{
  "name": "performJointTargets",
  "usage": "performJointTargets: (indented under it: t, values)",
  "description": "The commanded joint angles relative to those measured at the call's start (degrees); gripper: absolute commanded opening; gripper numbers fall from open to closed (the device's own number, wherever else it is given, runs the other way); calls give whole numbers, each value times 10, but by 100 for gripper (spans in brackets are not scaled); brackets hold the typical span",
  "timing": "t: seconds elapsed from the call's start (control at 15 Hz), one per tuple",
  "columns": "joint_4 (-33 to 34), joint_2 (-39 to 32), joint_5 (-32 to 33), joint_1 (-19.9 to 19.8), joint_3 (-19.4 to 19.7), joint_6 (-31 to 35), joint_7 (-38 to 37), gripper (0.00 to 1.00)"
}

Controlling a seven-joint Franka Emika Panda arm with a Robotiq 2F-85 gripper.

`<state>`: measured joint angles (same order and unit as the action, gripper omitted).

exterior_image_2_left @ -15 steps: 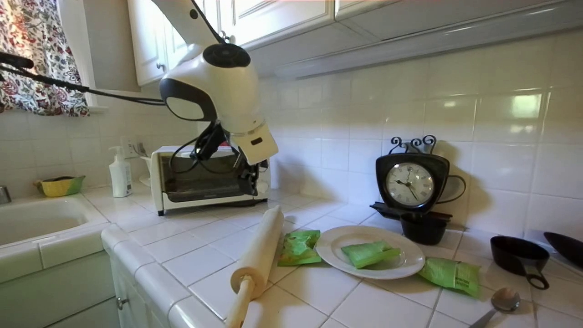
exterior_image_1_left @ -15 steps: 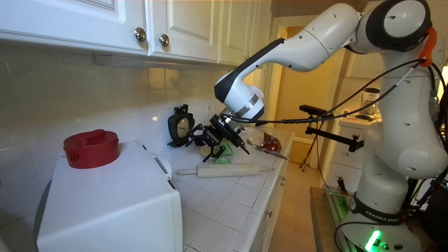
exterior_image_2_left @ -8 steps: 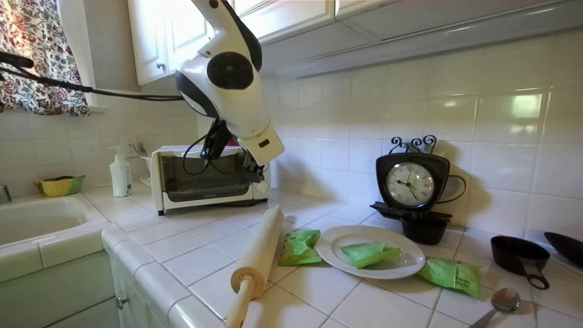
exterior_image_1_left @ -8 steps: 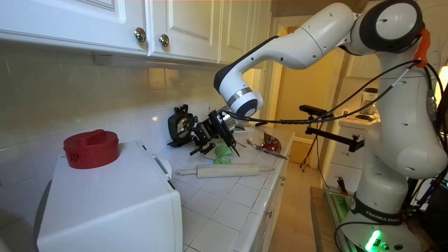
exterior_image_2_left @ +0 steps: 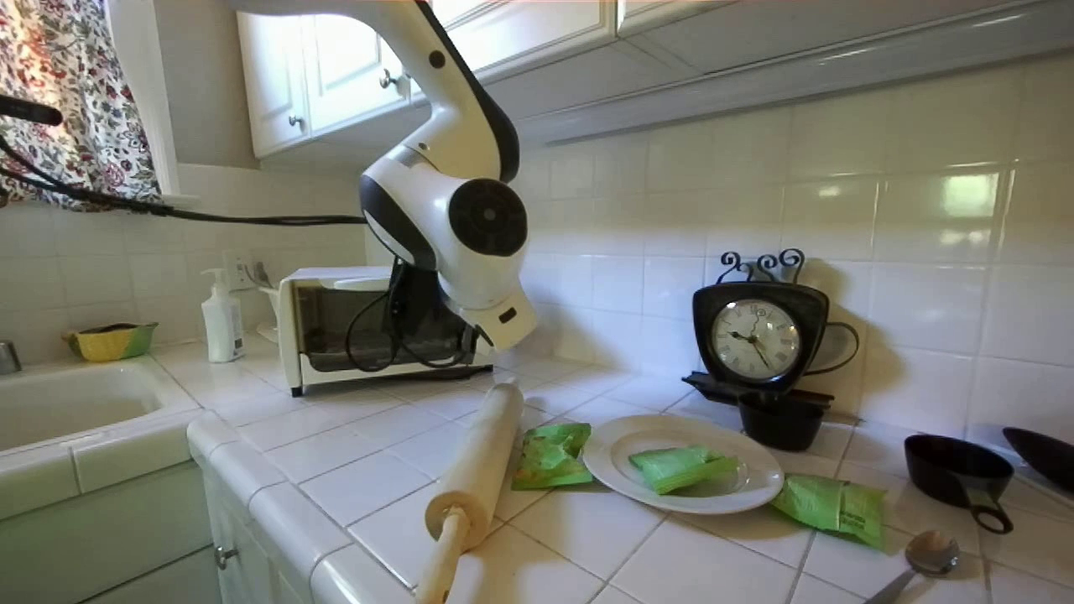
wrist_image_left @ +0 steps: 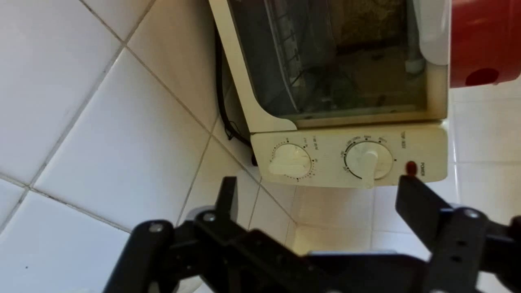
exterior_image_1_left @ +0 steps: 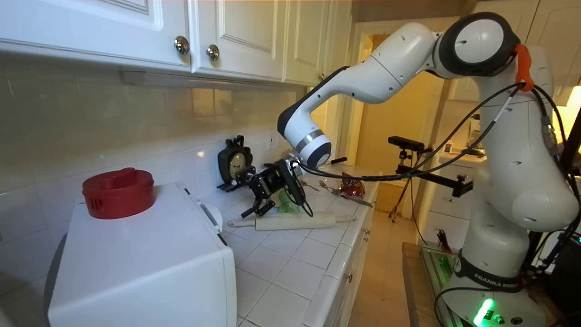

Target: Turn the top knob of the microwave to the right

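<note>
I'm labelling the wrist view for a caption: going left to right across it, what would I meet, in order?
What looks like a black cord → lower knob → top knob → red power light → red container.

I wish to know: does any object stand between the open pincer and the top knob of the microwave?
Nothing visible does. In the wrist view, the top knob shows uncovered beyond the open pincer; the red container sits on top of the microwave, off that path.
</note>
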<state>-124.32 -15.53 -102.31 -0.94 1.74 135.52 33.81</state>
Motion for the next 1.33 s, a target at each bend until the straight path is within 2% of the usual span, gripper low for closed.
performJointTargets:
  t: [0.0,0.53,0.6,0.87,1.27]
  values:
    - [18,-17,29,-6,17,-42,13,100]
    - [80,-50,19,-7,26,-41,-17,100]
    - [51,-29,18,-4,27,-35,0,100]
    - [55,-31,18,-4,26,-34,0,100]
    - [127,-70,19,4,17,-36,-18,100]
